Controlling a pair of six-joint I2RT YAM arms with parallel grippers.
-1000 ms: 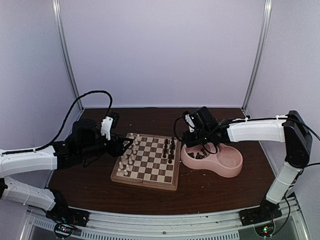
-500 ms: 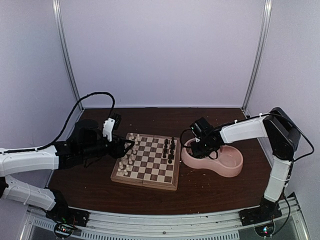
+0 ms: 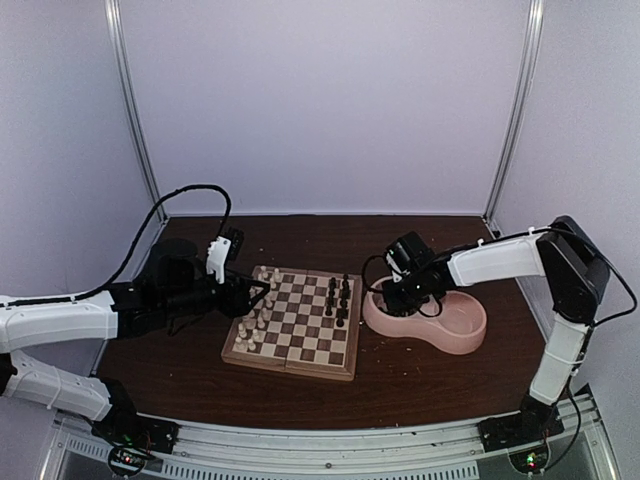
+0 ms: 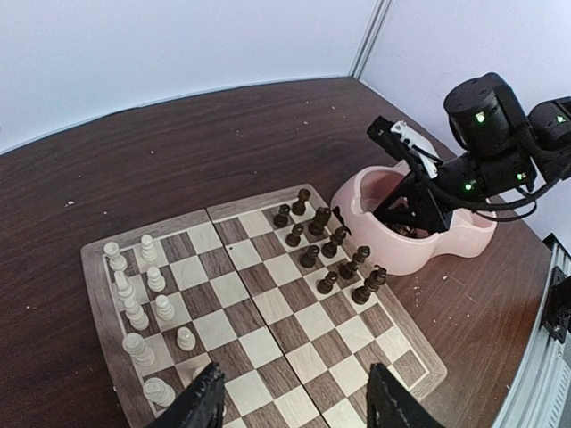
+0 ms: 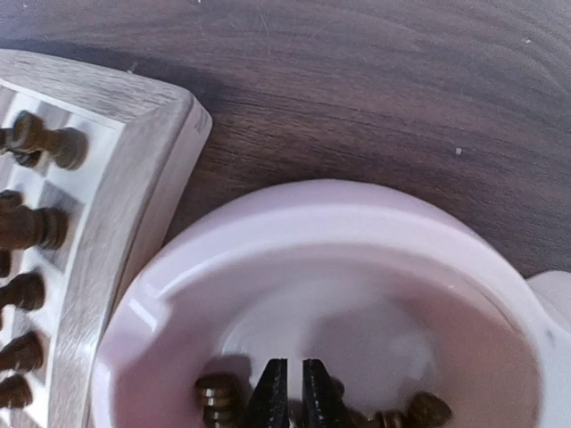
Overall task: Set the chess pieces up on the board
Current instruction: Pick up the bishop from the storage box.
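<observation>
The board (image 3: 290, 362) lies mid-table. Cream chess pieces (image 3: 256, 312) stand along its left side, dark ones (image 3: 338, 298) along its right side. My left gripper (image 3: 262, 292) hovers open over the board's left part; in the left wrist view its fingers (image 4: 207, 403) straddle bare squares (image 4: 268, 348), with cream pieces (image 4: 134, 303) and dark pieces (image 4: 330, 254) beyond. My right gripper (image 5: 287, 392) is down inside the pink bowl (image 5: 294, 223), jaws shut among loose dark pieces (image 5: 217, 399). Whether a piece sits between its tips stays hidden.
The pink double bowl (image 3: 450, 330) stands right of the board, touching its rim; its left compartment holds dark pieces, and the right arm (image 3: 500, 258) reaches over it. Brown tabletop (image 3: 420, 385) surrounds both. Frame posts rise at the back corners.
The right gripper dropped into the bowl's left compartment and its jaws closed. The left arm stayed almost still over the board.
</observation>
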